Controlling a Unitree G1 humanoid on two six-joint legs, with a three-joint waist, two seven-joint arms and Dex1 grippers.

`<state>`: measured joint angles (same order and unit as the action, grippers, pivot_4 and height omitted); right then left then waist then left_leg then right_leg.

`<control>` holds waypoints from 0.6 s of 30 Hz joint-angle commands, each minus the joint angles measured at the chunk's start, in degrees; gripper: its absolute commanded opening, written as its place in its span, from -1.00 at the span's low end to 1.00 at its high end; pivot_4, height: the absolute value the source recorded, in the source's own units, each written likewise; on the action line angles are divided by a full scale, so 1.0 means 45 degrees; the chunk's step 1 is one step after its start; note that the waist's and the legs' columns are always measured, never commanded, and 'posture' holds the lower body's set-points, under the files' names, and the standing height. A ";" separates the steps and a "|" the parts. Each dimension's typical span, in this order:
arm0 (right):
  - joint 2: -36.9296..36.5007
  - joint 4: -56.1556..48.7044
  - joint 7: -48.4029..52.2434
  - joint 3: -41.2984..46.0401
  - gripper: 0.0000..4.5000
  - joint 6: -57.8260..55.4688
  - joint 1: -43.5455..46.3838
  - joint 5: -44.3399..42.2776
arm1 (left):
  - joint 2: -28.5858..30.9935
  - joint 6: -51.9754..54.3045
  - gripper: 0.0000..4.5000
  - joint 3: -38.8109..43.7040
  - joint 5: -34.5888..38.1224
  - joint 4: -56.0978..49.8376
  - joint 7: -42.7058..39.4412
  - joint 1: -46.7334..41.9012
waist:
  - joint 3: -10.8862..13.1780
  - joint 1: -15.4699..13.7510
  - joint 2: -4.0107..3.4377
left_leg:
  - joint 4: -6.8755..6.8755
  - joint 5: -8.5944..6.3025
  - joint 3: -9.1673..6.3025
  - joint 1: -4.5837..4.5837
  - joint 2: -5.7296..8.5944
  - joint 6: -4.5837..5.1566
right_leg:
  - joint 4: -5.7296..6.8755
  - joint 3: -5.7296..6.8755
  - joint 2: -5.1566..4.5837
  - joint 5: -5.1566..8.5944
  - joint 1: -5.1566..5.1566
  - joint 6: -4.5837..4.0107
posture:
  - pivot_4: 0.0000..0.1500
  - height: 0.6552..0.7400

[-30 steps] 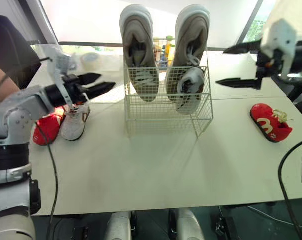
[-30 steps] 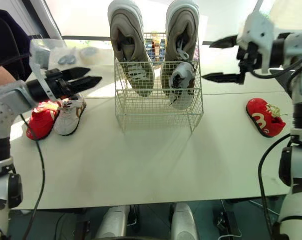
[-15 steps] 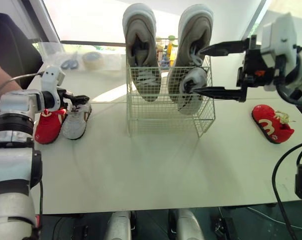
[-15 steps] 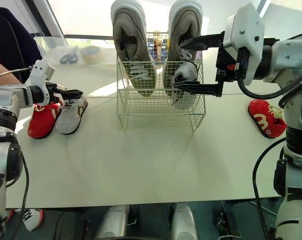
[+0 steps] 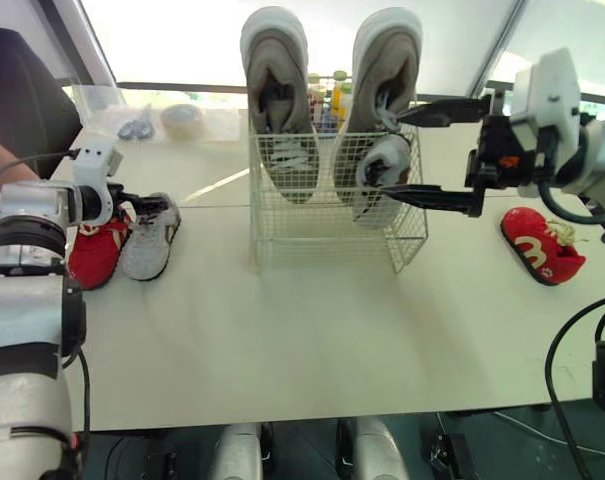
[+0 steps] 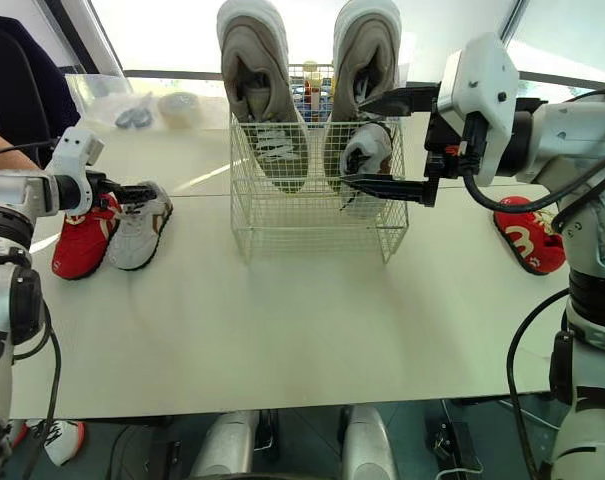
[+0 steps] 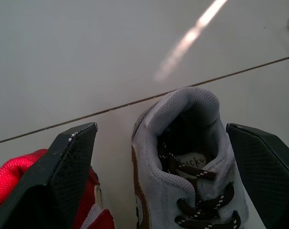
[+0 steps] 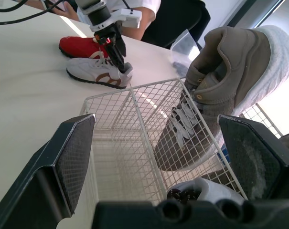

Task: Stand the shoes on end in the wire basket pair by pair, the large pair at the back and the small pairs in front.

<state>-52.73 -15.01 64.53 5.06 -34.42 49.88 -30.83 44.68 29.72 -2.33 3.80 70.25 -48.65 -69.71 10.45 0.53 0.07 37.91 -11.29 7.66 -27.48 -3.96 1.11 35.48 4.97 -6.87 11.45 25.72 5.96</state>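
Left gripper (image 7: 158,128) wide open astride white shoe (image 6: 137,228) heel, left of basket (image 6: 312,228), gripping nothing. Right gripper (image 6: 354,142) wide open, empty, at basket's right front. Large pair (image 6: 257,90) upright in basket's back.

White table (image 5: 312,330), tape roll (image 5: 181,120), scissors (image 5: 135,129), bottles (image 5: 338,88)

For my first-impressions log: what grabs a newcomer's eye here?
Two large grey shoes stand on end at the back of the wire basket, a small white shoe in front. The open right tool hangs by the basket; the open left tool straddles the heel of a white-and-brown shoe, far left.
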 commanded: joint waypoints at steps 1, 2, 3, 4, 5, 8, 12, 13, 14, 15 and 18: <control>-0.0125 -0.0253 -0.0113 0.0368 0.96 0.0161 0.0208 -0.0177 | -0.0016 -0.0080 1.00 0.0253 -0.0232 0.0073 0.0028 0.0066 | -0.0001 0.0004 0.0001 | 0.0002 0.0000 0.0000 0.0000 0.0000 0.0000 | 0.0000 0.0000 0.0000 0.0000 -0.0001 0.0000 | 1.00 1.00; -0.0117 -0.0241 -0.0122 0.0349 0.96 0.0170 0.0227 -0.0179 | -0.0075 -0.0079 1.00 0.0260 -0.0280 0.0115 0.0040 0.0097 | -0.0001 0.0007 0.0001 | 0.0002 0.0000 0.0000 0.0000 0.0000 0.0000 | 0.0000 0.0000 0.0000 0.0000 -0.0001 0.0000 | 1.00 1.00; -0.0107 -0.0220 -0.0129 0.0328 0.96 0.0189 0.0247 -0.0174 | -0.0168 -0.0084 1.00 0.0243 -0.0350 0.0166 0.0020 0.0152 | -0.0001 0.0014 0.0001 | 0.0002 0.0000 0.0000 0.0001 0.0000 0.0000 | 0.0001 0.0000 0.0000 0.0000 -0.0001 0.0000 | 1.00 1.00; -0.0102 -0.0205 -0.0133 0.0313 0.96 0.0204 0.0260 -0.0172 | -0.0233 -0.0086 1.00 0.0254 -0.0416 0.0202 0.0004 0.0188 | -0.0001 0.0015 0.0000 | 0.0002 0.0000 -0.0001 0.0001 0.0000 0.0000 | 0.0004 0.0000 0.0000 0.0000 0.0000 0.0000 | 1.00 1.00; -0.0096 -0.0191 -0.0144 0.0297 0.96 0.0212 0.0279 -0.0168 | -0.0297 -0.0076 1.00 0.0263 -0.0466 0.0233 -0.0022 0.0223 | -0.0001 0.0017 0.0000 | 0.0002 0.0000 0.0000 0.0002 0.0000 0.0000 | 0.0007 0.0000 0.0000 -0.0001 0.0000 0.0001 | 1.00 1.00; -0.0104 -0.0177 -0.0169 0.0249 1.00 0.0250 0.0326 -0.0123 | -0.0503 -0.0014 0.41 0.0171 -0.0696 0.0313 -0.0128 0.0425 | -0.0003 0.0026 0.0000 | 0.0002 0.0000 0.0000 0.0002 0.0000 0.0001 | 0.0009 0.0000 0.0000 -0.0001 0.0000 0.0002 | 1.00 1.00; -0.0138 -0.0150 -0.0246 0.0227 1.00 0.0274 0.0383 -0.0056 | -0.0623 0.0136 -0.34 0.0090 -0.0983 0.0458 0.0036 0.0761 | -0.0009 0.0026 -0.0006 | 0.0002 0.0001 0.0001 0.0009 0.0000 0.0001 | 0.0016 0.0000 0.0000 -0.0002 -0.0002 0.0005 | 1.00 1.00; -0.0153 -0.0152 -0.0258 0.0221 1.00 0.0284 0.0379 -0.0040 | -0.0632 0.0171 -0.58 0.0084 -0.1025 0.0484 0.0091 0.0812 | -0.0010 0.0025 -0.0006 | 0.0002 0.0001 0.0001 0.0012 0.0000 0.0001 | 0.0016 0.0000 0.0000 -0.0002 -0.0004 0.0005 | 1.00 1.00; -0.0166 -0.0158 -0.0265 0.0218 1.00 0.0291 0.0370 -0.0033 | -0.0637 0.0152 -0.72 0.0114 -0.1024 0.0490 0.0091 0.0848 | -0.0011 0.0027 -0.0006 | 0.0002 0.0000 0.0001 0.0013 0.0000 0.0001 | 0.0015 0.0000 0.0000 -0.0002 -0.0006 0.0005 | 1.00 1.00; -0.0181 -0.0159 -0.0301 0.0221 1.00 0.0297 0.0349 0.0000 | -0.0623 0.0162 -0.81 0.0356 -0.0852 0.0493 0.0315 0.0772 | -0.0011 0.0031 -0.0006 | 0.0002 0.0000 0.0001 0.0013 0.0000 0.0001 | 0.0014 -0.0001 0.0000 -0.0002 -0.0006 0.0004 | 1.00 1.00; -0.0188 -0.0198 -0.0381 0.0244 1.00 0.0251 0.0319 0.0011 | -0.0642 -0.0235 -0.90 0.1244 -0.0221 0.0252 0.0941 0.0284 | -0.0011 0.0024 -0.0006 | 0.0002 0.0000 -0.0001 0.0014 -0.0001 0.0001 | 0.0017 0.0000 -0.0001 -0.0002 -0.0005 0.0004 | 1.00 1.00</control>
<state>-52.80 -14.94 63.32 4.93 -33.96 49.96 -30.61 41.83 29.42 1.23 1.66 71.37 -45.99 -67.64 10.40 0.64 0.04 37.92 -11.28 7.65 -27.41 -3.97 1.11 35.56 4.97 -6.87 11.44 25.69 5.97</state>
